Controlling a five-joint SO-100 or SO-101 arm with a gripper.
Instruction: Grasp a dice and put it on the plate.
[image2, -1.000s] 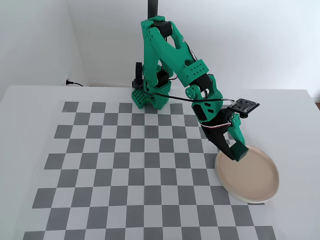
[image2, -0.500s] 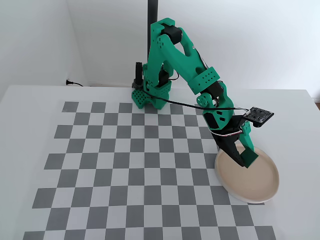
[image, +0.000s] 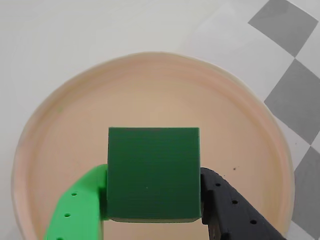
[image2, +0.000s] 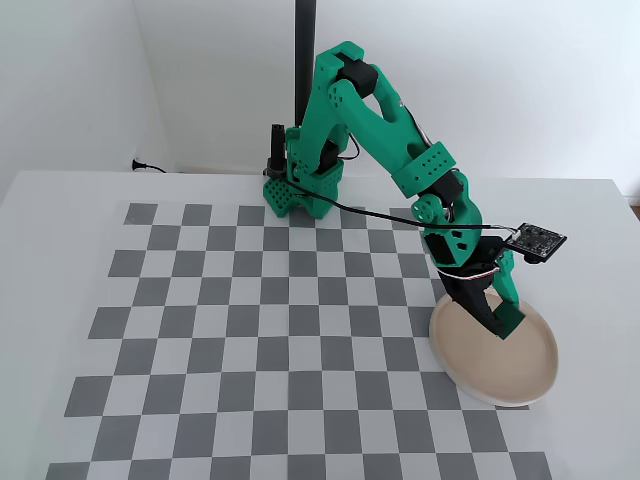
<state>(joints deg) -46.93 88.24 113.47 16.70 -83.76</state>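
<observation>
The dice (image: 153, 172) is a plain dark green cube held between my gripper's bright green finger (image: 80, 205) and its black finger (image: 235, 210). My gripper (image: 153, 197) is shut on it over the middle of the pale beige plate (image: 60, 120). In the fixed view my gripper (image2: 503, 322) hangs low over the plate (image2: 480, 375) at the right of the checkered mat, with the dice (image2: 511, 321) at its tip. I cannot tell whether the dice touches the plate.
The checkered grey and white mat (image2: 250, 320) covers the table left of the plate. The arm's green base (image2: 300, 190) and a black pole (image2: 304, 40) stand at the back. The table's right edge lies close beyond the plate.
</observation>
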